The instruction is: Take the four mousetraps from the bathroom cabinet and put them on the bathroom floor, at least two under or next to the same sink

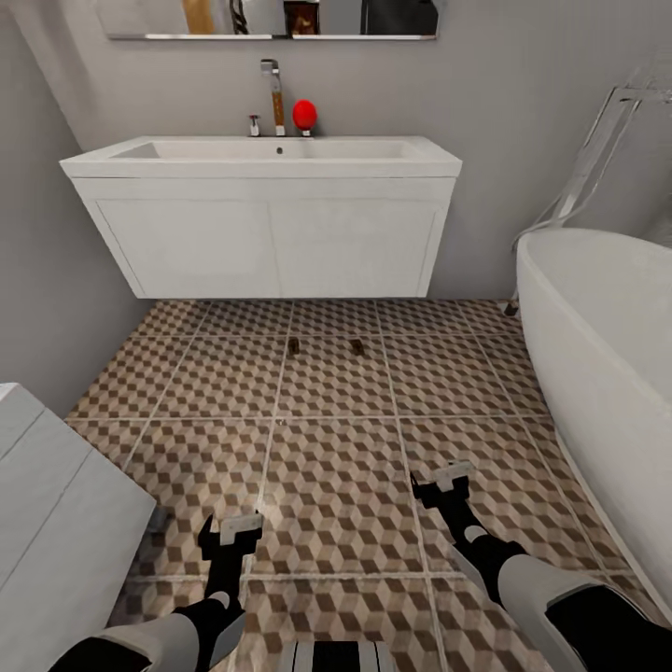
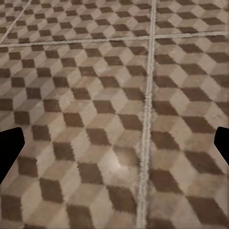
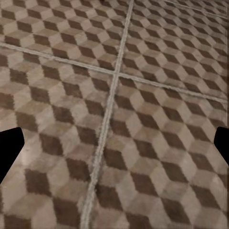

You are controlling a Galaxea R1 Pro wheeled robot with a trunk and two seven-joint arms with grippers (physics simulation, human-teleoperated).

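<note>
Two mousetraps (image 1: 294, 346) (image 1: 357, 347) lie side by side on the bathroom floor (image 1: 336, 485), a short way in front of the white sink (image 1: 261, 159) and its vanity. They are small dark rectangles, one on a grout line. My left gripper (image 1: 231, 534) and right gripper (image 1: 444, 483) hover low over the tiles nearer to me, well short of the traps. Both are open and hold nothing. In each wrist view the dark fingertips (image 2: 10, 148) (image 3: 10, 150) sit far apart over bare cube-pattern tiles. The cabinet is in view.
A white oval bathtub (image 1: 597, 355) fills the right side, with a chrome stand (image 1: 597, 149) behind it. A white unit (image 1: 56, 532) stands at the near left. A chrome tap (image 1: 273, 89) and a red ball (image 1: 304, 114) sit on the sink. Grey walls close the left and back.
</note>
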